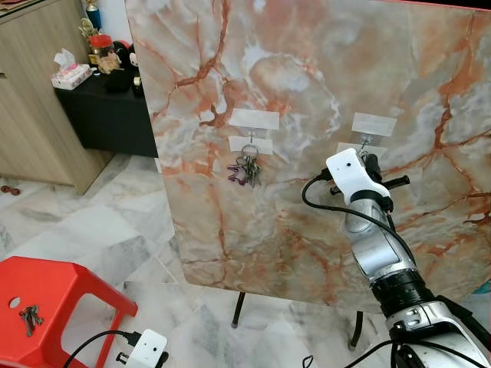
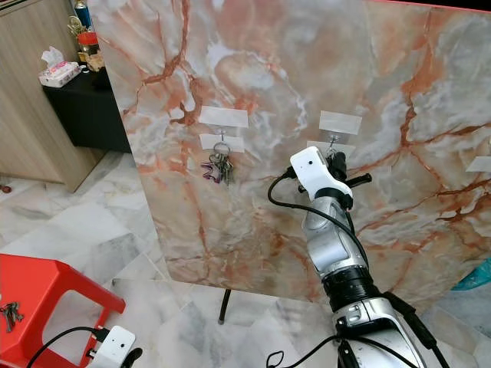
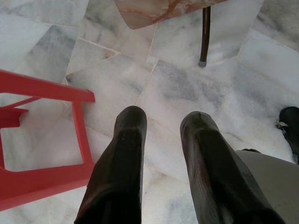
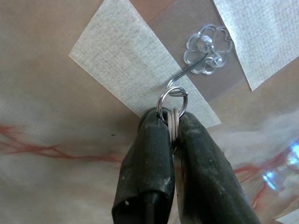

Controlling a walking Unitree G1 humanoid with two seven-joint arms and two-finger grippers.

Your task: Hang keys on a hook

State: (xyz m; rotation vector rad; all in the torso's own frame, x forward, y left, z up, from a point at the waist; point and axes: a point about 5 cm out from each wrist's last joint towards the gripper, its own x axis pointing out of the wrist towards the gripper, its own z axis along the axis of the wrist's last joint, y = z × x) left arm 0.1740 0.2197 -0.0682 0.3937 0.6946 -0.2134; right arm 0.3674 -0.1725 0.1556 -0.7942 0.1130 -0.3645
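- Right arm (image 1: pixel 381 253): silver segmented tube, black collar, white camera housing (image 1: pixel 351 175), looping black cable (image 1: pixel 337 211).
- Left pincer (image 3: pixel 163 140): two long, scuffed black fingers.

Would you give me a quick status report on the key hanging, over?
Right end effector shut on key ring, ring threaded on hook. Left end effector open, idle. Nothing blocking.

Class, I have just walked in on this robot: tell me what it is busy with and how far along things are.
The right hand is shut on a key ring, holding it up to a wire hook taped to the marbled board; the ring sits at the hook's tip. Another bunch of keys hangs on the neighbouring hook. A third bunch lies on the red stool. The left hand hangs open over the floor.
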